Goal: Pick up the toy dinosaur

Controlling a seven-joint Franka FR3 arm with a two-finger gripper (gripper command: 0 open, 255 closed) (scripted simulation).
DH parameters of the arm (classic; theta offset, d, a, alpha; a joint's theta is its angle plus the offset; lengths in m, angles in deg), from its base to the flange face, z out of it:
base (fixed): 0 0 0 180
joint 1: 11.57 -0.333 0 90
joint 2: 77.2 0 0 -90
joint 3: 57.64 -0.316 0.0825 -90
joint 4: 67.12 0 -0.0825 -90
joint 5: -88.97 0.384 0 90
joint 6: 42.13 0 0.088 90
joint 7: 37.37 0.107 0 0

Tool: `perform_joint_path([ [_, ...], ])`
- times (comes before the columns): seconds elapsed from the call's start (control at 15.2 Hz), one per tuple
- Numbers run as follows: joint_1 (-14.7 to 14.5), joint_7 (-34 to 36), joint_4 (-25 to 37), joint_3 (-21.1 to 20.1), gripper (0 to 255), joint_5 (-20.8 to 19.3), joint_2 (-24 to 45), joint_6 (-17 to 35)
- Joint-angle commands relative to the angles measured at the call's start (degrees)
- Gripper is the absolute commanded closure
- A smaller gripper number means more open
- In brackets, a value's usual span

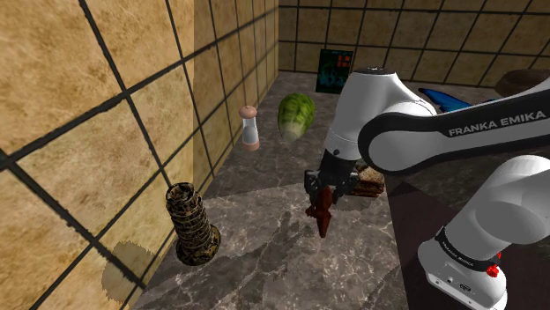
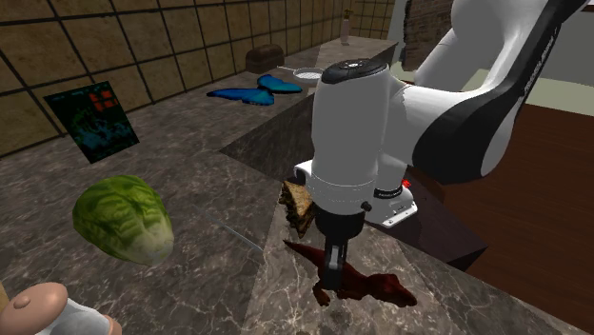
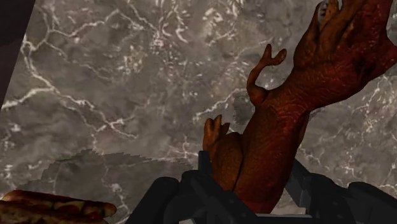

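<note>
The toy dinosaur [image 1: 323, 214] is red-brown and scaly. My black gripper [image 1: 323, 198] is shut on its body, and it hangs down from the fingers over the dark marble counter [image 1: 264, 255]. In the second exterior view the gripper [image 2: 329, 278] clasps the dinosaur [image 2: 369, 285] just above the counter, tail toward the back left. Seen from the wrist, the dinosaur [image 3: 286, 121] stretches away from the gripper [image 3: 254, 194], its head and small arms far from the fingers, and its shadow falls on the marble.
A sandwich [image 1: 370, 180] lies right behind the gripper. A green lettuce head [image 1: 296, 114], a white shaker [image 1: 250, 126] and a dark coiled vase [image 1: 192, 225] stand along the tiled wall [image 1: 106, 132]. A blue butterfly [image 2: 252, 92] and a dark picture [image 2: 95, 122] sit farther off.
</note>
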Motion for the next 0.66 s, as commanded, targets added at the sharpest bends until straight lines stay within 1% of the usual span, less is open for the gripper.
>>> perform_joint_path([
  [0.0, 0.08, 0.33, 1.13, 0.71, 255, -0.6, -0.96, -2.07],
  [0.46, 0.21, 1.25, 4.64, 3.02, 255, -2.33, -3.77, -8.36],
  [0.59, 0.21, 1.27, 4.72, 3.07, 255, -2.37, -3.82, -8.49],
])
